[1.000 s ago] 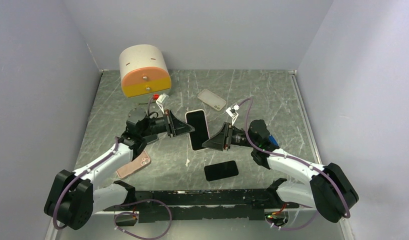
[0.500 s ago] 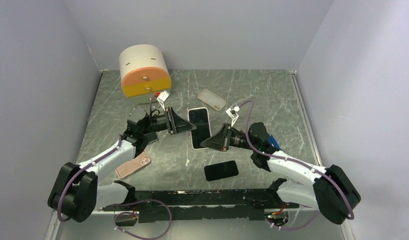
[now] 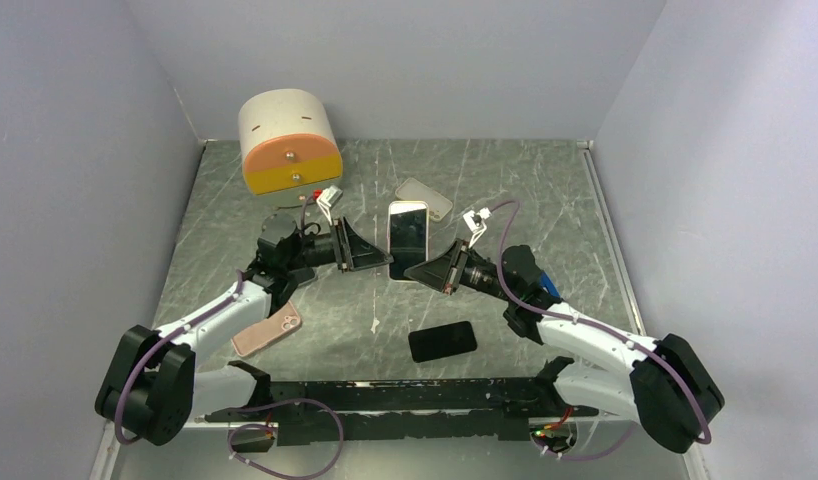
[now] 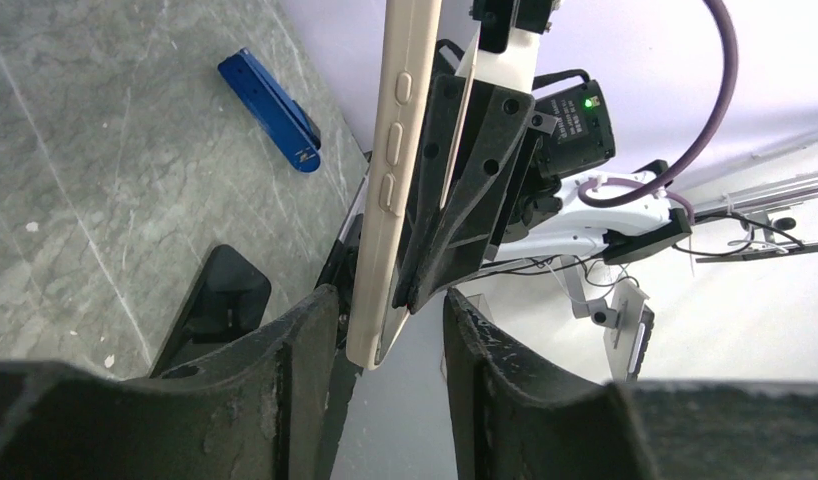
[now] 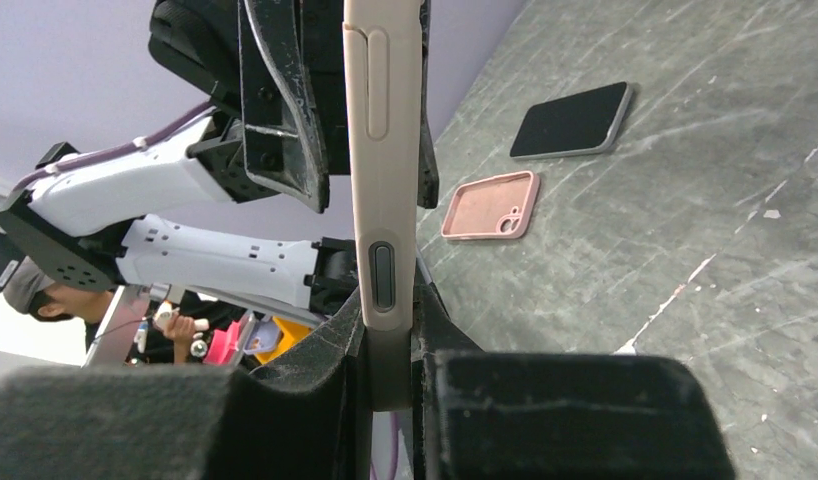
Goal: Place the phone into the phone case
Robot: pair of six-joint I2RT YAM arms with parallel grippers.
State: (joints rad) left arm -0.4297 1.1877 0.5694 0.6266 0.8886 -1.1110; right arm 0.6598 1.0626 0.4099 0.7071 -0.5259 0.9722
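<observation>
Right wrist, right end effector (image 5: 390, 335) pinching phone (image 5: 383, 150)

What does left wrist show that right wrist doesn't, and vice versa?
Left wrist only: the blue object on the table, and the right arm. Right wrist only: the pink case lying flat, the left arm, and a person in a cap behind. Both: the cream-edged phone seen edge-on and upright, clamped by the right end effector, with the left end effector open around it, plus a phone lying on the table, a different one in each.
</observation>
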